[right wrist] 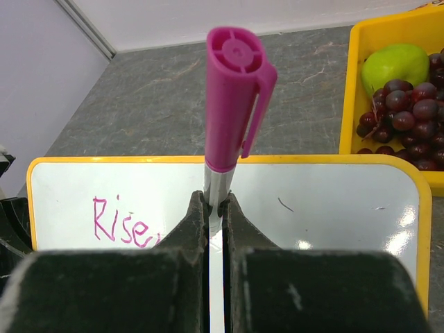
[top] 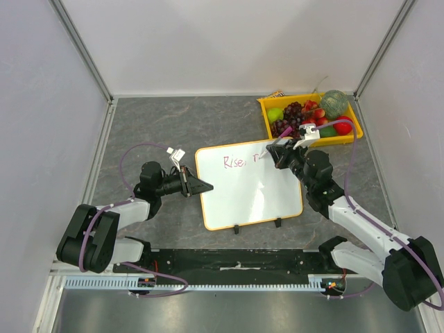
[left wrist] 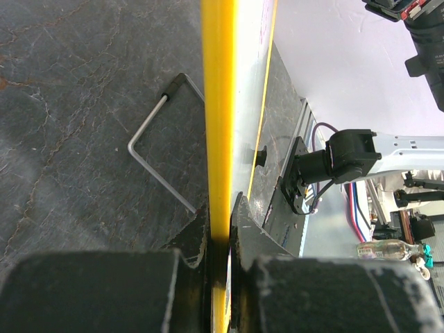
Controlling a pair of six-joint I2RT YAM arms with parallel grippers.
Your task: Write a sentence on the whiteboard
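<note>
On the desk (top: pixel 159 125), the stiff, light whiteboard (top: pixel 253 198) is pinched at its rim by the left hand (top: pixel 200 186); the right hand (top: pixel 284 154), clamped on a pink marker (right wrist: pixel 234 97), apparently extends the sentence (top: pixel 234 162) past "Rise".

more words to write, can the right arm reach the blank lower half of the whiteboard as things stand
Probably yes: the right end effector holds the marker above the whiteboard, whose lower half is bare; the left end effector only clamps its rim.
</note>
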